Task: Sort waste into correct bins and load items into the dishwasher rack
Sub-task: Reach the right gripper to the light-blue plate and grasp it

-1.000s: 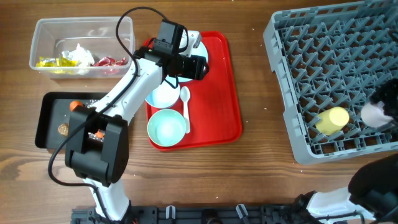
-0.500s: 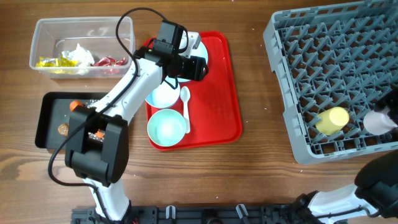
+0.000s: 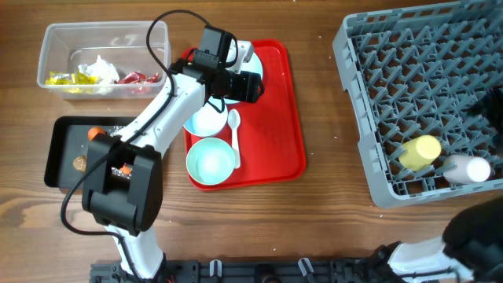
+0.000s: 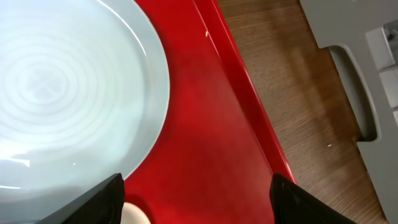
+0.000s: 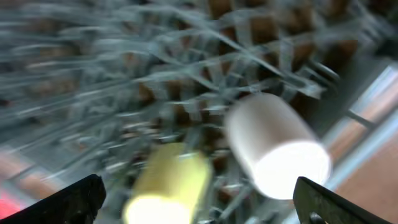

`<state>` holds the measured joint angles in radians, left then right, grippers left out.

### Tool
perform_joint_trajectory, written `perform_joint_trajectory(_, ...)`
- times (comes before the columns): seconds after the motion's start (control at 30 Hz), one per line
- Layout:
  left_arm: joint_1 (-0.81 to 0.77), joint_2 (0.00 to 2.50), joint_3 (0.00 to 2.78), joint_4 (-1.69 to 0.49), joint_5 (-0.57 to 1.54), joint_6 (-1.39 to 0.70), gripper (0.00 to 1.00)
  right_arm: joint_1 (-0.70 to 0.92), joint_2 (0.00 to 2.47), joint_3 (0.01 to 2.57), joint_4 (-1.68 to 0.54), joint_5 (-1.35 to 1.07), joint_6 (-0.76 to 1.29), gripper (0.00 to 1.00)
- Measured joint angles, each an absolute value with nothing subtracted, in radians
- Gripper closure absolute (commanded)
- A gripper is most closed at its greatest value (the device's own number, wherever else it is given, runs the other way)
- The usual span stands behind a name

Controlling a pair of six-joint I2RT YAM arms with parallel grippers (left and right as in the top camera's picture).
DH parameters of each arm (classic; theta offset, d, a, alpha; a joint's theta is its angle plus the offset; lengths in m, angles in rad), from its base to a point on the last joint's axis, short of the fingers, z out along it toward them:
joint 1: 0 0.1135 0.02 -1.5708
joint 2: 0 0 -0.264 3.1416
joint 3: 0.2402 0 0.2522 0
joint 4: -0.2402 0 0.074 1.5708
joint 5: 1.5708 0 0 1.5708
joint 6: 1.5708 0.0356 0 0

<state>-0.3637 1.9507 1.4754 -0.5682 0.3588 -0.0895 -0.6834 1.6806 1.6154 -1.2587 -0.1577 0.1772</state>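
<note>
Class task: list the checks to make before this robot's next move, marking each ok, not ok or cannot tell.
1. Right gripper open, clear of the white cup: ok.
2. White cup lying in the dishwasher rack beside the yellow cup: ok.
3. Left gripper open, empty, above the red tray: ok.
4. Red tray emptied of dishes: not ok; plate, larger bowl, smaller bowl, white spoon lie on it.
5. Plate free of rice: cannot tell.

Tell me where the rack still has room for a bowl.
The rack is bare behind and left of the yellow cup. Its near right corner is crowded: that cup and the white cup lie there side by side.
</note>
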Motion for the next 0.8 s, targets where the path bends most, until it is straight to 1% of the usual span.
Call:
perform_joint_trajectory(0.03, -0.36, 1.951, 1.481, -0.585, 0.359, -0.089, 0.27, -0.639, 1.639, 1.62, -1.245, -0.18, 0.166, 0.0)
perform_joint_trajectory(0.1, -0.336, 1.944, 1.508, -0.646, 0.355, -0.088, 0.26, -0.472, 1.546, 1.637, -1.203, -0.22, 0.149, 0.0)
perform_joint_trajectory(0.13, -0.319, 1.928, 1.517, -0.674, 0.352, -0.088, 0.24, -0.369, 1.519, 1.643, -1.169, -0.236, 0.149, 0.0)
perform_joint_trajectory(0.2, -0.275, 1.88, 1.525, -0.727, 0.348, -0.097, 0.22, -0.199, 1.515, 1.649, -1.095, -0.247, 0.16, 0.0)
perform_joint_trajectory(0.27, -0.205, 1.828, 1.531, -0.776, 0.344, -0.135, 0.17, -0.028, 1.551, 1.65, -0.961, -0.25, 0.201, 0.0)
perform_joint_trajectory(0.33, -0.138, 1.801, 1.537, -0.816, 0.344, -0.158, 0.12, 0.078, 1.605, 1.65, -0.865, -0.254, 0.239, 0.0)
perform_joint_trajectory(0.4, -0.069, 1.782, 1.538, -0.855, 0.339, -0.184, 0.02, 0.168, 1.7, 1.65, -0.757, -0.255, 0.277, 0.0)
perform_joint_trajectory(0.43, -0.05, 1.779, 1.538, -0.869, 0.338, -0.194, 0.0, 0.204, 1.757, 1.65, -0.698, -0.255, 0.294, 0.02)
perform_joint_trajectory(0.5, -0.017, 1.776, 1.538, -0.902, 0.337, -0.209, 0.0, 0.273, 1.893, 1.65, -0.584, -0.262, 0.337, 0.11)
perform_joint_trajectory(0.53, -0.007, 1.776, 1.538, -0.913, 0.337, -0.213, 0.0, 0.314, 1.988, 1.65, -0.506, -0.263, 0.366, 0.2)
perform_joint_trajectory(0.57, -0.005, 1.776, 1.538, -0.913, 0.337, -0.215, 0.0, 0.334, 2.037, 1.65, -0.477, -0.263, 0.383, 0.28)
perform_joint_trajectory(0.6, -0.005, 1.776, 1.538, -0.915, 0.337, -0.216, 0.0, 0.358, 2.1, 1.65, -0.432, -0.263, 0.413, 0.32)
perform_joint_trajectory(0.67, -0.005, 1.776, 1.538, -0.918, 0.337, -0.216, 0.0, 0.39, 2.176, 1.649, -0.363, -0.265, 0.467, 0.36)
perform_joint_trajectory(0.7, -0.005, 1.776, 1.538, -0.925, 0.338, -0.216, 0.0, 0.403, 2.2, 1.649, -0.342, -0.263, 0.506, 0.41)
perform_joint_trajectory(0.8, -0.005, 1.776, 1.538, -0.945, 0.337, -0.216, 0.0, 0.426, 2.234, 1.649, -0.335, -0.223, 0.549, 0.49)
